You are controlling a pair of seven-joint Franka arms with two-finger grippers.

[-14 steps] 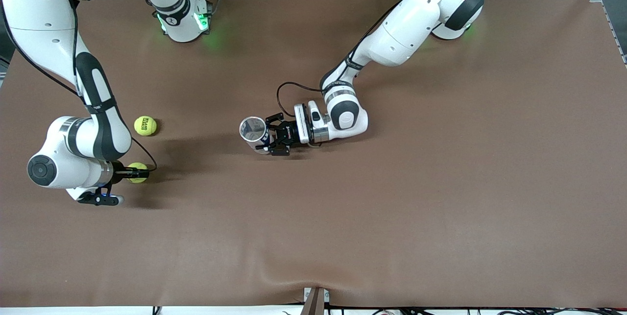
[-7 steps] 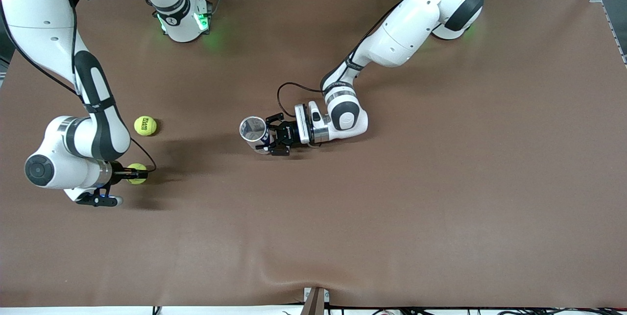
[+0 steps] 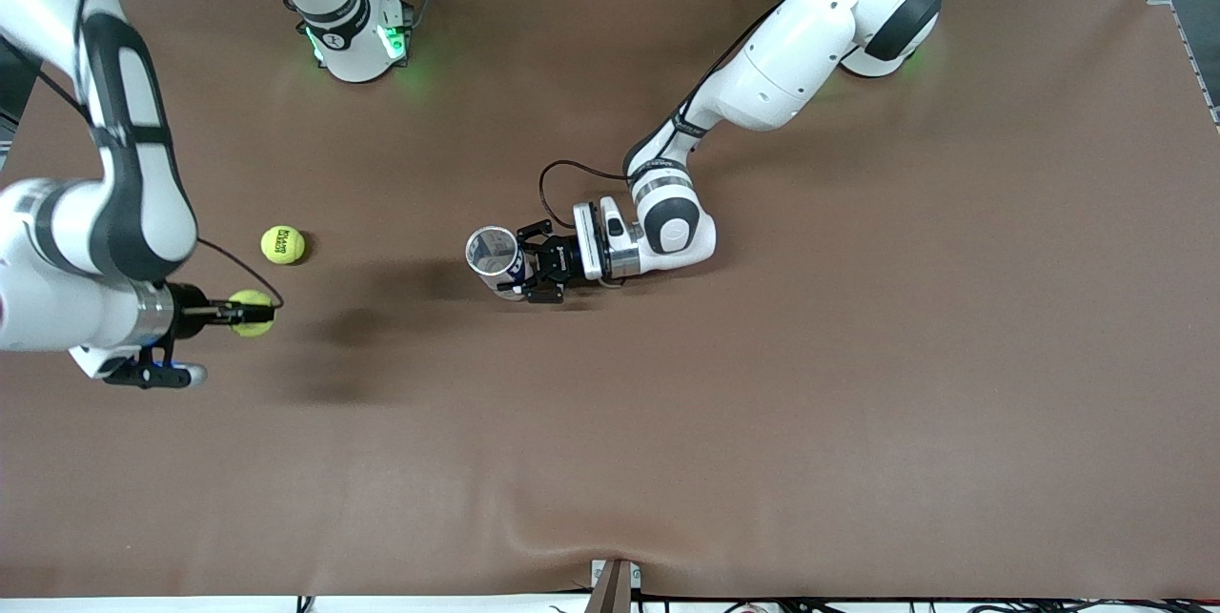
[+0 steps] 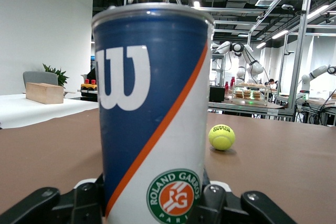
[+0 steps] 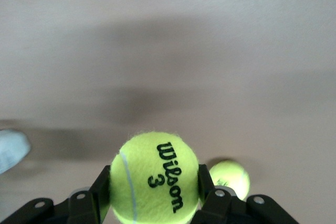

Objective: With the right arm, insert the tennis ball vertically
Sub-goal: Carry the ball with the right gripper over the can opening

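Note:
A yellow Wilson tennis ball [image 3: 254, 314] [image 5: 155, 177] hangs in the air, with my right gripper [image 3: 246, 314] [image 5: 155, 178] shut on it. Gripper and ball are over the bare mat at the right arm's end of the table. A blue, white and orange ball can [image 3: 492, 253] [image 4: 152, 103] stands upright with its top open at the middle of the table. My left gripper [image 3: 526, 262] [image 4: 152, 203] is shut on the can's lower part from the side. The left arm waits there.
A second tennis ball [image 3: 283, 244] [image 4: 221, 137] [image 5: 230, 178] lies on the brown mat [image 3: 762, 384], farther from the front camera than the spot under the held ball. Both arm bases stand along the table's back edge.
The right arm has risen, lifting the tennis ball off the mat; its shadow now lies apart from it. The left arm and the can have not moved.

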